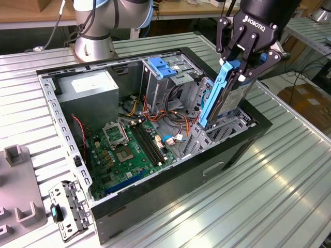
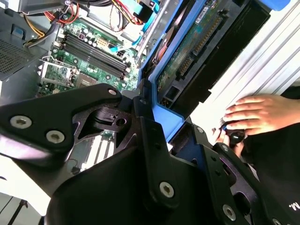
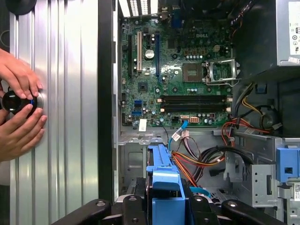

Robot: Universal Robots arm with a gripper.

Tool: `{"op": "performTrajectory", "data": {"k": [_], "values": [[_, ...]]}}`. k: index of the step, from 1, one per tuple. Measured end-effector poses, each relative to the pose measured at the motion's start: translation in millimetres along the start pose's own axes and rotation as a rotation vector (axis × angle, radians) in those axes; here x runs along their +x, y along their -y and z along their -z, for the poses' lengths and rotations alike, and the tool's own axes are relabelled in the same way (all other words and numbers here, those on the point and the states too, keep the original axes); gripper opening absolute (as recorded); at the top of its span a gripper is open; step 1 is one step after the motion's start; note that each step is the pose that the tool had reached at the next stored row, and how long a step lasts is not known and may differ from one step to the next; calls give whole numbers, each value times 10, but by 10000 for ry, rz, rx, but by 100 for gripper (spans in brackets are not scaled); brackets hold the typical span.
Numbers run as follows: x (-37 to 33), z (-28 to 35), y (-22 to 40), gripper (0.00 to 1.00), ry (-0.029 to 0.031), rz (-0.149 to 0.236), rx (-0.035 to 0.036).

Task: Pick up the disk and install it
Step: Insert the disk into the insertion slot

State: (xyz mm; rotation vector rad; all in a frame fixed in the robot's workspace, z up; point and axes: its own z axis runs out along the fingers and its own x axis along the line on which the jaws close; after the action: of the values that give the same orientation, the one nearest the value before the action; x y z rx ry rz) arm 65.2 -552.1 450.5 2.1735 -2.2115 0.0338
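Note:
The disk [image 1: 223,98], a dark grey drive in a bright blue carrier, stands on edge over the drive bay [image 1: 227,129] at the end of the open computer case [image 1: 155,206] on the exterior view's right. Its lower end is down between the bay's metal walls. My gripper [image 1: 242,61] is shut on the disk's upper end, one black finger on each flat side. In the second wrist view the disk [image 2: 197,42] shows its green circuit board beyond my fingers [image 2: 145,126]. In the first wrist view the blue carrier [image 3: 164,180] sits between the fingers [image 3: 133,206], above the bay.
The case holds a motherboard [image 1: 129,150], a power supply [image 1: 88,88], loose cables [image 1: 170,116] and a light-blue latch plate [image 1: 163,66]. A person's hands [image 3: 18,101] rest on a black knob on the ribbed table [image 1: 269,196]. Grey fixtures [image 1: 18,181] lie at the exterior view's left.

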Motion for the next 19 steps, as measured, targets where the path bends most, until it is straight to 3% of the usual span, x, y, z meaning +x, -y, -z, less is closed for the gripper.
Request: {"op": "performTrajectory", "data": {"k": [19], "values": [[-6,-125,4,37,0,2,-10]]}}
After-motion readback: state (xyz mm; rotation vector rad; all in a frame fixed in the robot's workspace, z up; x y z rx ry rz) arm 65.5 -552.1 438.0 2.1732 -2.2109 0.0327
